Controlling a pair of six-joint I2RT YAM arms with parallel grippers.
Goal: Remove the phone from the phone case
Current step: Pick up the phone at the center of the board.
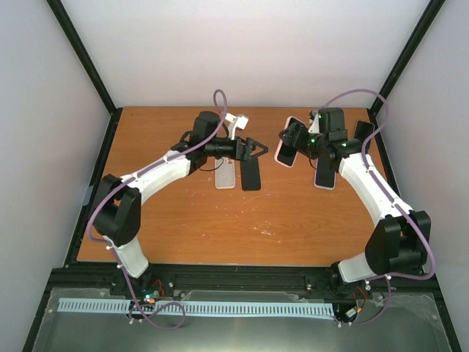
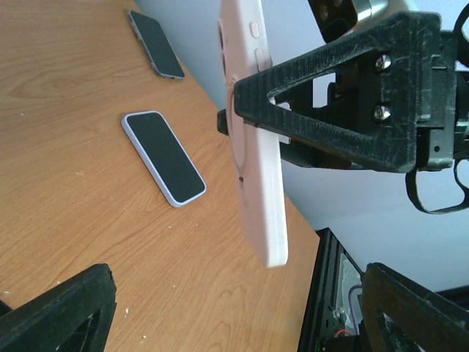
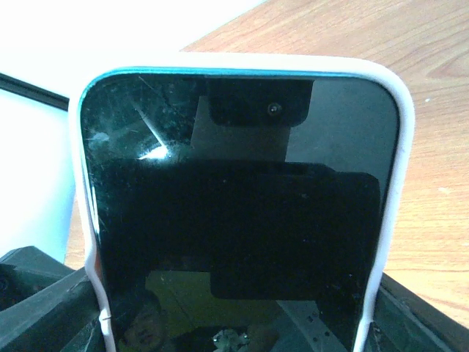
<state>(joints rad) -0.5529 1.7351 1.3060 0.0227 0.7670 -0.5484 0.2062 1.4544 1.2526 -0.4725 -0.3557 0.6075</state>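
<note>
My right gripper [image 1: 295, 141] is shut on the phone in its pale pink-white case [image 1: 287, 141] and holds it off the table, upright. In the right wrist view the phone's black screen [image 3: 234, 205] fills the frame, with the case rim [image 3: 401, 147] around it. In the left wrist view the cased phone [image 2: 256, 147] shows edge-on, clamped by a black finger [image 2: 330, 95] of the right gripper. My left gripper [image 1: 258, 149] is open and empty, just left of the held phone, its fingers [image 2: 62, 308] spread wide and apart from the phone.
On the wooden table [image 1: 220, 227] lie a white cased phone [image 1: 226, 176], a black phone [image 1: 251, 175], a lavender-cased phone [image 1: 326, 176] that also shows in the left wrist view [image 2: 163, 158], and a dark phone [image 1: 363, 130] at the back right.
</note>
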